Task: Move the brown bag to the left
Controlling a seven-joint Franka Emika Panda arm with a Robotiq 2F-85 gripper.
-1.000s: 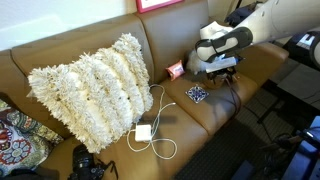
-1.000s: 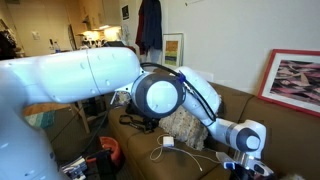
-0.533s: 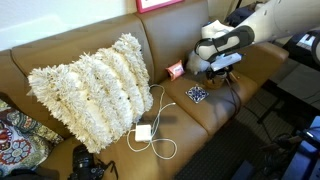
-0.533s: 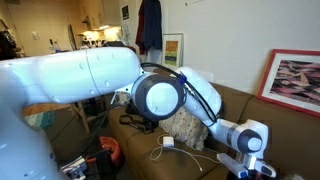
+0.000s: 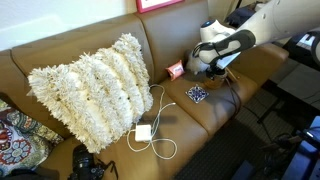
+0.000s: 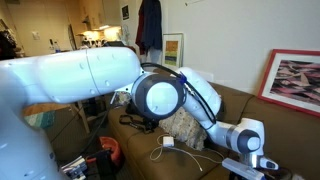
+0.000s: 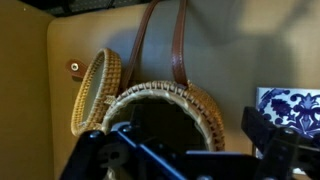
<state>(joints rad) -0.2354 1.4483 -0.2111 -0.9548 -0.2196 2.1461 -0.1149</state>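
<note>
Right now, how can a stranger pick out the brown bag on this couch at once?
On the brown leather couch, look past the big white shaggy pillow to the seat below the gripper. The brown bag there is round and woven with thin brown straps, unlike the flat blue-patterned square beside it.

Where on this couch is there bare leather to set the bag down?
Free: the seat strip between the cable and the blue square, and the seat front before that square. Crowded: the pillow covers most other cushions, the charger and cable lie beside it, and the red item and square hem the bag.
</note>
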